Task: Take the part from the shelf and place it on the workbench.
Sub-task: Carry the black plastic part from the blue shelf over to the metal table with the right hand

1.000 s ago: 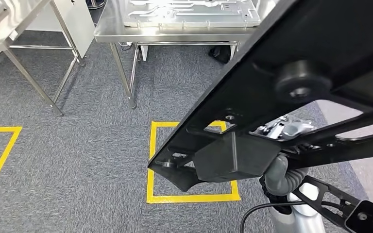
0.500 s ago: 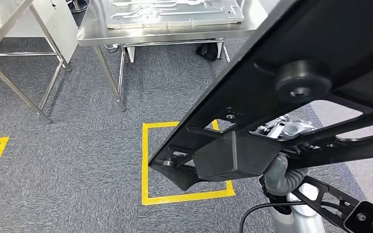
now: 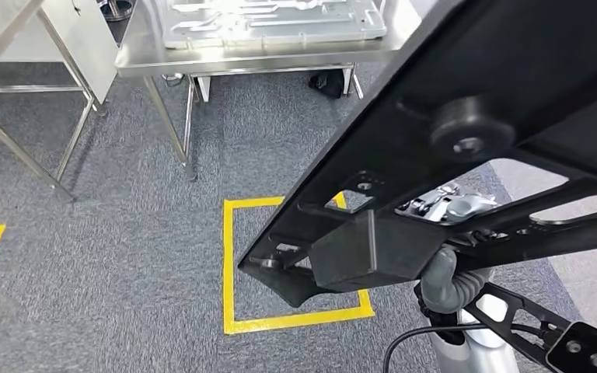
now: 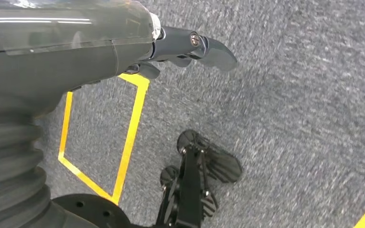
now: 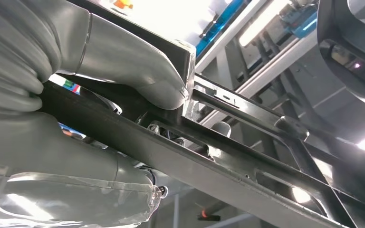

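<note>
In the head view, a large black frame-like part point(image 3: 451, 155) crosses the picture on a slant from the upper right down to the middle, held up above the grey carpet point(image 3: 109, 256). The right hand point(image 3: 445, 208) shows through an opening in the part, up against it. A yellow taped square point(image 3: 229, 268) lies on the carpet beneath. A steel workbench point(image 3: 202, 61) stands farther ahead, with a silver cut-out plate point(image 3: 272, 19) on top.

In the left wrist view, the left hand point(image 4: 123, 42) hangs over the carpet with dark fingers point(image 4: 204, 45) stretched out, holding nothing.

In the right wrist view, the right hand's thick grey thumb point(image 5: 138, 71) presses on a bar of the part point(image 5: 247, 156), clamping it against the fingers below.
</note>
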### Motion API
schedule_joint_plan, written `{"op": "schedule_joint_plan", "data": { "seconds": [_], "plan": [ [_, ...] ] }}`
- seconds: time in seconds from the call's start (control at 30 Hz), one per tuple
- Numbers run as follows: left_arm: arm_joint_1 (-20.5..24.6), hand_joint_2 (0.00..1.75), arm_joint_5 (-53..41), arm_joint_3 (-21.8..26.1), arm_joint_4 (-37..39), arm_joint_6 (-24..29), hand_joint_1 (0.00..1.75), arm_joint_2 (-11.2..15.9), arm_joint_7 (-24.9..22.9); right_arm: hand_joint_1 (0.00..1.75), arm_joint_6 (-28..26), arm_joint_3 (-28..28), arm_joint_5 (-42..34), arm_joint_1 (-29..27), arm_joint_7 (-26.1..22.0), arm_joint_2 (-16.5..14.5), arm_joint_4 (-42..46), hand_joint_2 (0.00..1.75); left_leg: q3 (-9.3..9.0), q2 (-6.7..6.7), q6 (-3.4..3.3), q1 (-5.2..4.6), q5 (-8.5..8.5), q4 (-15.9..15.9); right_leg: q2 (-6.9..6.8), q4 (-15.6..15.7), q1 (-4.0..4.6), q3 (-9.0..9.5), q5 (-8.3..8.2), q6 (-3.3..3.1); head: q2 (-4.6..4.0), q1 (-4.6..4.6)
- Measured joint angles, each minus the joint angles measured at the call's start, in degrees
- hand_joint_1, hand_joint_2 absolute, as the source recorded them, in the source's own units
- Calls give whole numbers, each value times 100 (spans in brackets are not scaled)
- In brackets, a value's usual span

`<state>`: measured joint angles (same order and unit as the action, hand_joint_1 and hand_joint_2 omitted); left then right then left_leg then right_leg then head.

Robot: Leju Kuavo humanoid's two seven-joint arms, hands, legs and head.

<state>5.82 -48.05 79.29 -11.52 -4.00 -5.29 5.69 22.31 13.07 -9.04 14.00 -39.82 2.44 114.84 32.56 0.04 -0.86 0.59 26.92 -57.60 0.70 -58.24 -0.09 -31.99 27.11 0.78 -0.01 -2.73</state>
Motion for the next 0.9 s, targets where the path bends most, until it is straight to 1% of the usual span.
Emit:
{"op": "schedule_joint_plan", "data": {
  "seconds": [0.03,0.07,0.1,0.17,0.2,0.23,0.27,0.3,0.33,0.37,0.4,0.43,0.47,0.5,0.53,0.57,0.6,0.63,0.67,0.7,0.73,0.77,0.8,0.83,0.87,0.9],
  "plan": [
    [-3,175,-6,-2,0,-4,0,1,4,175,-8,0,16,-1,-1,1,0,175,-43,-2,-36,9,13,15,-7,-103,-6,-25,23,30,0,0],
    [-2,175,-11,-4,0,-8,0,1,10,175,-18,0,34,0,-2,0,0,175,-98,-4,-65,14,30,24,-17,-291,-17,-115,105,56,0,1],
    [1,175,-14,-7,0,-12,0,1,15,175,-31,0,56,-2,-3,0,-1,175,-134,-3,-85,15,52,31,-27,-585,-26,-281,227,79,0,1],
    [-1,175,-18,-10,0,-13,0,2,21,175,-52,0,77,-23,-3,1,-2,175,-194,-3,-100,11,115,30,-34,-1322,-36,-759,502,113,0,1],
    [-8,175,-19,-10,0,-13,0,3,21,175,-61,0,81,-38,-3,1,-3,175,-234,-3,-95,8,155,30,-36,-1568,-40,-964,566,118,0,1],
    [-17,175,-19,-10,0,-13,0,3,21,175,-64,0,82,-49,-3,1,-4,175,-288,-5,-88,7,201,30,-37,-1626,-43,-1077,541,117,0,1],
    [-24,175,-20,-10,0,-13,0,3,21,175,-66,0,82,-56,-2,1,-4,175,-360,-6,-78,7,254,30,-40,-1464,-46,-1080,416,105,0,1],
    [-28,175,-20,-10,0,-13,0,3,21,175,-67,0,82,-59,-2,1,-4,175,-441,-6,-66,7,314,30,-45,-1125,-47,-993,199,83,-1,2],
    [-31,175,-19,-10,0,-14,0,2,21,175,-67,0,82,-61,-2,1,-5,175,-520,-6,-50,6,380,31,-61,-715,-41,-875,-96,54,-1,2],
    [-30,175,-20,-11,0,-14,0,2,22,175,-67,1,81,-66,-3,1,-8,175,-587,-7,-24,3,444,37,-80,-382,-19,-775,-294,24,0,3],
    [-29,175,-20,-11,0,-15,0,2,21,175,-68,1,80,-71,-3,0,-10,175,-633,-2,9,3,504,58,-95,-173,6,-708,-422,-10,-1,2],
    [-27,175,-20,-12,0,-15,0,3,21,175,-68,2,81,-78,-3,0,-11,175,-692,7,46,2,538,63,-97,-76,28,-668,-460,-46,0,2],
    [-20,175,-21,-13,0,-15,0,4,24,175,-67,2,80,-82,-3,-1,-11,175,-738,15,88,3,535,51,-88,-59,44,-625,-382,-84,0,3],
    [-9,175,-21,-13,-1,-15,0,8,25,175,-66,2,81,-84,-3,-2,-8,175,-745,26,124,7,504,-23,-67,-34,35,-548,-350,-127,0,1],
    [7,175,-21,-13,-1,-15,0,10,30,175,-64,2,79,-84,-2,-2,-8,175,-692,29,151,10,421,-229,-58,2,21,-449,-305,-165,1,2],
    [24,175,-21,-15,-1,-17,0,9,34,175,-69,2,71,-78,3,-2,-10,175,-533,28,176,14,343,-531,-58,27,11,-344,-248,-201,0,1],
    [35,175,-20,-17,-1,-18,0,8,39,175,-83,3,62,-75,18,-3,-16,175,-299,25,196,19,316,-904,-59,46,2,-239,-192,-226,0,0],
    [35,175,-19,-19,0,-17,0,5,45,175,-109,3,50,-71,48,-2,-28,175,-31,21,215,21,375,-1276,-61,56,3,-147,-120,-245,0,1],
    [23,175,-16,-20,0,-15,0,4,50,175,-147,4,39,-71,94,-2,-45,175,235,19,231,21,558,-1553,-50,60,5,-61,-45,-256,0,0],
    [4,175,-12,-20,0,-12,0,5,56,175,-193,4,27,-73,145,-2,-70,175,462,19,240,20,797,-1704,-33,60,7,33,34,-259,-1,0],
    [-16,175,-9,-19,0,-9,0,8,60,175,-237,4,15,-75,195,-1,-99,175,629,19,240,19,1008,-1715,-14,60,7,138,119,-258,0,0],
    [-30,175,-6,-18,0,-7,0,11,63,175,-273,4,3,-76,232,-1,-130,175,733,19,226,17,1106,-1590,3,60,7,251,209,-252,0,0],
    [-39,175,-5,-18,0,-7,0,12,67,175,-301,4,-7,-76,254,-1,-160,175,775,19,201,12,1015,-1346,12,60,7,367,301,-245,-1,0],
    [-50,175,-5,-18,0,-6,0,14,68,175,-329,4,-11,-76,269,-1,-191,175,781,19,164,1,676,-1013,16,65,7,469,394,-236,0,1],
    [-63,175,-4,-19,0,-5,0,17,70,175,-363,6,-4,-77,279,-1,-229,175,780,9,129,-16,217,-689,26,59,14,569,487,-217,0,1],
    [-74,175,-3,-19,0,-2,0,22,72,175,-409,8,22,-78,289,-2,-263,175,762,-2,98,-35,-168,-454,38,62,21,644,572,-189,0,1]
  ]
}}
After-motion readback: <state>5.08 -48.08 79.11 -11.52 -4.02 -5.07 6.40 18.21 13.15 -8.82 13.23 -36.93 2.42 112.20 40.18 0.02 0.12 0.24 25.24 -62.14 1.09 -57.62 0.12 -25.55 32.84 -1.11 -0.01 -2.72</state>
